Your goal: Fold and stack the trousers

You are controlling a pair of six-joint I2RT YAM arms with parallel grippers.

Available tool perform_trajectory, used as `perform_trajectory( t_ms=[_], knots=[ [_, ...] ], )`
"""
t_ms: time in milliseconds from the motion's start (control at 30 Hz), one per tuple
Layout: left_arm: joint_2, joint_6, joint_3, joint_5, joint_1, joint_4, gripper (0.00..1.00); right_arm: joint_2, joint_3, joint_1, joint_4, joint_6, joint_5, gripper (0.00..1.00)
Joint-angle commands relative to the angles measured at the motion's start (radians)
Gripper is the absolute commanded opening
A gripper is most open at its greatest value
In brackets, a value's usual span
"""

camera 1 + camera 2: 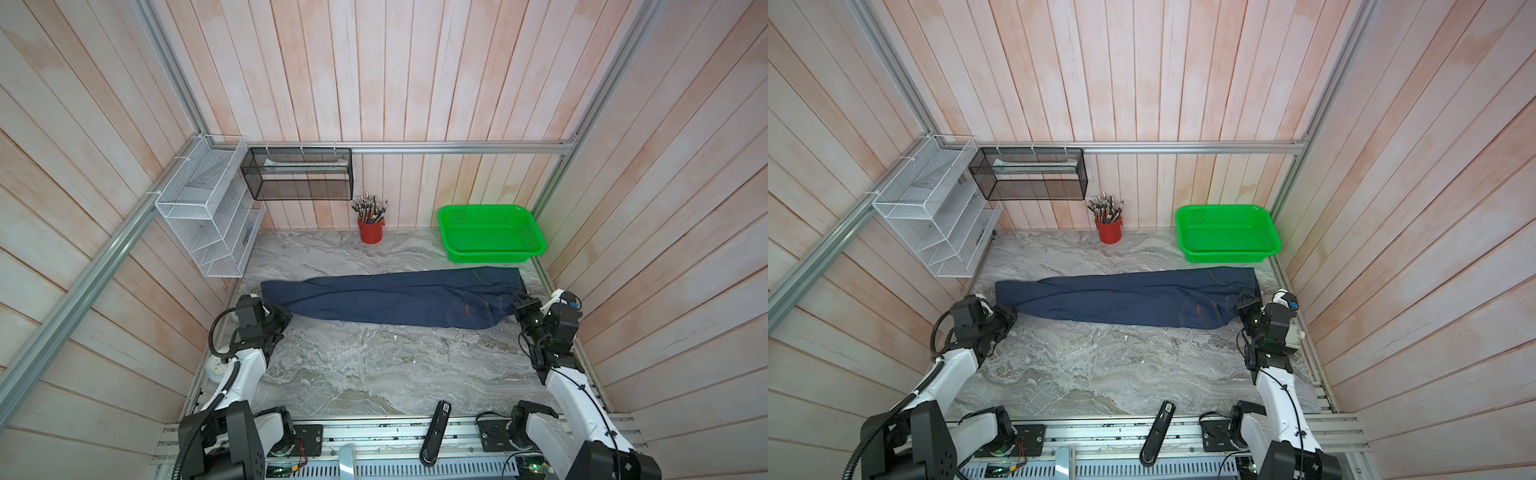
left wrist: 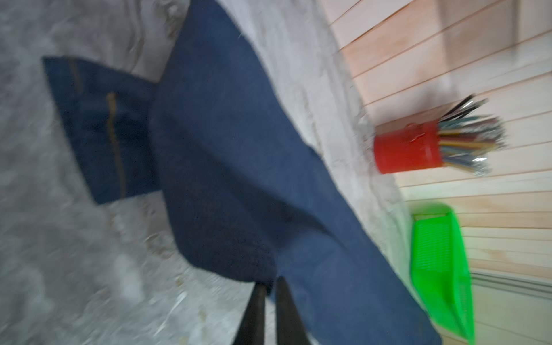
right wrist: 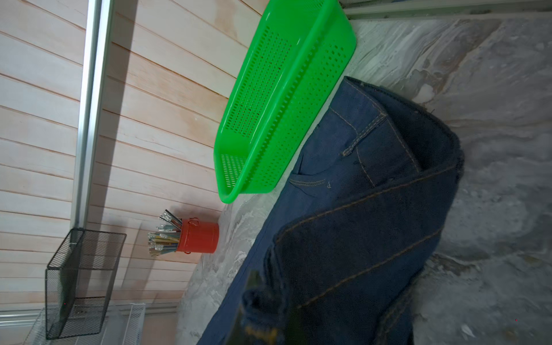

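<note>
- In both top views you see the trousers point(image 1: 395, 299) point(image 1: 1125, 297) laid out as one long band across the far half of the marble table point(image 1: 353, 365), with the waist end on the right and the leg ends on the left.
- Their waist end lies just in front of the green basket point(image 1: 490, 255) point(image 1: 1225, 255). A red pot point(image 1: 370, 235) point(image 1: 1108, 233) of pencils stands at the back wall, well apart from the denim.
- Your left gripper point(image 1: 287, 311) point(image 1: 1013, 313) is at the near corner of the leg end. Your right gripper point(image 1: 515, 301) point(image 1: 1239, 301) is at the near corner of the waist.
- The left wrist view is blurred. The left gripper point(image 2: 268, 282) has its two dark fingers only a narrow gap apart, and the rounded edge of a denim fold point(image 2: 224, 164) is right at their tips. You cannot tell whether cloth sits between them. A hem with tan stitching pokes out from under the fold, and the red pot point(image 2: 406, 148) and basket point(image 2: 439, 263) sit beyond.
- In the right wrist view the right gripper point(image 3: 274, 298) is clamped on bunched denim at the waist. The trousers point(image 3: 358, 224) rise from the table toward it, with the waistband curled over. The basket point(image 3: 283, 104) lies just beside that waist end, and the red pot point(image 3: 198, 236) is farther along the wall.
</note>
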Motion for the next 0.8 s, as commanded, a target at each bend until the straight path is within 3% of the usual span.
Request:
perform_trajectory(
  t_ms=[0,100,167,267,467,600,767],
  knots=[
    [-0.078,-0.004,0.001,-0.057,0.003,-0.087,0.51,-0.039,-0.015,0.001,-0.051,-0.057,-0.01,0.0],
    [-0.164,-0.008,0.058,-0.091,0.003,-0.196,0.74,-0.049,-0.047,0.006,-0.031,-0.038,-0.021,0.0],
    [-0.2,-0.01,0.126,-0.128,0.004,-0.244,0.79,-0.049,-0.055,0.007,-0.021,-0.03,-0.021,0.0],
    [-0.127,0.031,0.265,-0.18,0.004,-0.304,0.79,-0.046,-0.056,0.011,-0.017,-0.032,-0.013,0.0],
    [0.187,0.109,0.48,-0.2,0.003,-0.33,0.78,-0.044,-0.058,0.019,-0.014,-0.03,0.0,0.0],
    [0.383,0.179,0.655,-0.223,-0.006,-0.445,0.8,-0.052,-0.051,0.034,-0.028,-0.03,0.001,0.0],
    [0.549,0.278,0.817,-0.354,-0.054,-0.585,0.8,-0.054,-0.065,0.063,-0.019,-0.011,-0.001,0.0]
  ],
)
